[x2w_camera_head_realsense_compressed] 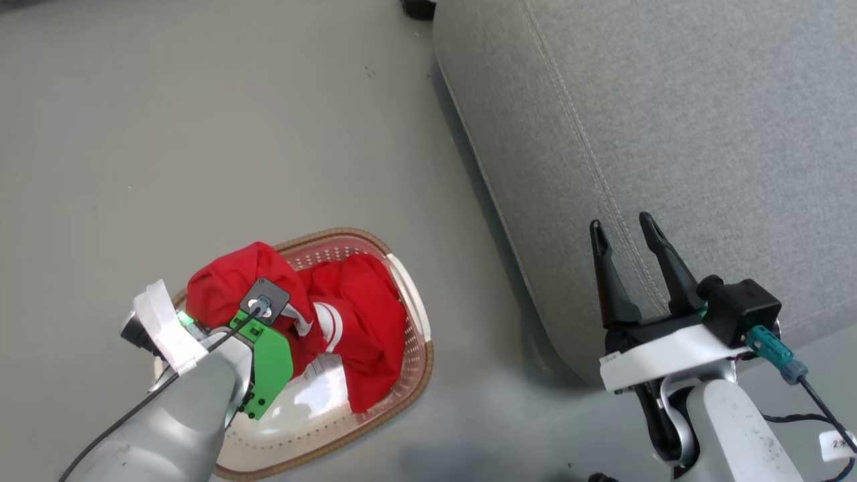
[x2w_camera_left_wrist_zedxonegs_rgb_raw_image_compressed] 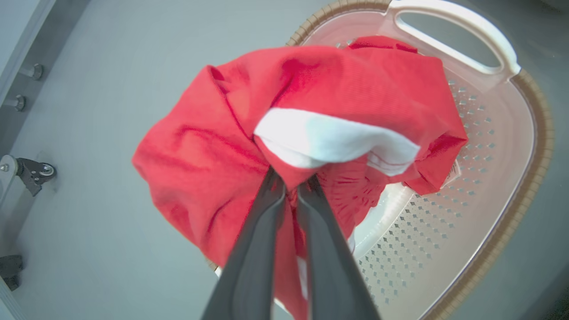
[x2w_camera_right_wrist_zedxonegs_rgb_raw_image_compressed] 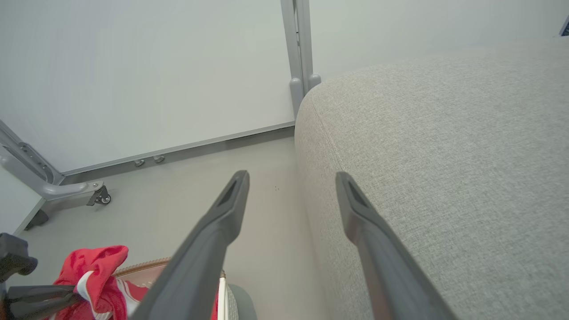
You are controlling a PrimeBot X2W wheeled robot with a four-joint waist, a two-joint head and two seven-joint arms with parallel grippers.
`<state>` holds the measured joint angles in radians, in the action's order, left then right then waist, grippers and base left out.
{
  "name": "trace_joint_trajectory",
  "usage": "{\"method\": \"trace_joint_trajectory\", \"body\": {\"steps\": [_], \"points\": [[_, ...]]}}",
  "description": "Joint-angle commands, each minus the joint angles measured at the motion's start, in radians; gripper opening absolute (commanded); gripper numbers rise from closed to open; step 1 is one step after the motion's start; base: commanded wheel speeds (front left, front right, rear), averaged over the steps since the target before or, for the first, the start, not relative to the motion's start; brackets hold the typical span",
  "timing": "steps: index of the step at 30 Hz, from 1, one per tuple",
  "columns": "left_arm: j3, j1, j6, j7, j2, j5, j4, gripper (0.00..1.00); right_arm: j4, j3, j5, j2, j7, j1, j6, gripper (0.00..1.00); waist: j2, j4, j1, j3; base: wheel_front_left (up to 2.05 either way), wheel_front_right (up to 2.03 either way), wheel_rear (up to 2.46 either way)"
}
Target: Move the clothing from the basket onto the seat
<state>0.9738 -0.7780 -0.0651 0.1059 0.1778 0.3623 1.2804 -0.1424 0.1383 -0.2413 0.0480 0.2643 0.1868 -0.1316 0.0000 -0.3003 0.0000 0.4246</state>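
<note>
The red clothing [x2w_camera_head_realsense_compressed: 355, 314] with white stripes lies bunched in the cream basket [x2w_camera_head_realsense_compressed: 402, 375] on the floor at the lower left. In the left wrist view my left gripper [x2w_camera_left_wrist_zedxonegs_rgb_raw_image_compressed: 291, 180] is shut on a fold of the clothing [x2w_camera_left_wrist_zedxonegs_rgb_raw_image_compressed: 311, 98], lifted above the basket [x2w_camera_left_wrist_zedxonegs_rgb_raw_image_compressed: 502, 146]; white trim shows just past the fingertips. My right gripper [x2w_camera_head_realsense_compressed: 622, 227] stands open with nothing between its fingers, over the edge of the grey seat [x2w_camera_head_realsense_compressed: 669, 134]. The right wrist view shows my right gripper [x2w_camera_right_wrist_zedxonegs_rgb_raw_image_compressed: 291, 178] beside the seat [x2w_camera_right_wrist_zedxonegs_rgb_raw_image_compressed: 444, 155], with the clothing [x2w_camera_right_wrist_zedxonegs_rgb_raw_image_compressed: 98, 266] at the lower left.
Grey floor [x2w_camera_head_realsense_compressed: 201, 134] surrounds the basket. A pale wall with a metal post [x2w_camera_right_wrist_zedxonegs_rgb_raw_image_compressed: 295, 53] stands behind the seat. A frame on castor wheels [x2w_camera_right_wrist_zedxonegs_rgb_raw_image_compressed: 100, 195] stands at the left by the wall.
</note>
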Motion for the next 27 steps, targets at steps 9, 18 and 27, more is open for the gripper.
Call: {"method": "trace_joint_trajectory", "body": {"steps": [9,18,27], "points": [[-0.039,0.073,0.043,0.136,-0.022,0.049,-0.018,0.0,-0.027,-0.017,0.033,0.004,0.0,-0.076,0.002,1.0,0.0,0.177,0.0,-0.271,0.0,0.0,0.0],[-0.135,0.16,0.108,0.159,0.026,0.055,-0.344,0.0,-0.026,-0.023,0.045,0.004,0.0,-0.13,0.002,1.0,0.0,0.215,0.0,-0.36,0.0,0.0,0.0],[-0.281,0.329,0.174,0.16,0.062,-0.016,-0.745,0.0,-0.025,-0.021,0.062,0.004,0.0,-0.161,0.002,1.0,0.0,0.234,0.0,-0.414,0.0,0.0,0.0]]}}
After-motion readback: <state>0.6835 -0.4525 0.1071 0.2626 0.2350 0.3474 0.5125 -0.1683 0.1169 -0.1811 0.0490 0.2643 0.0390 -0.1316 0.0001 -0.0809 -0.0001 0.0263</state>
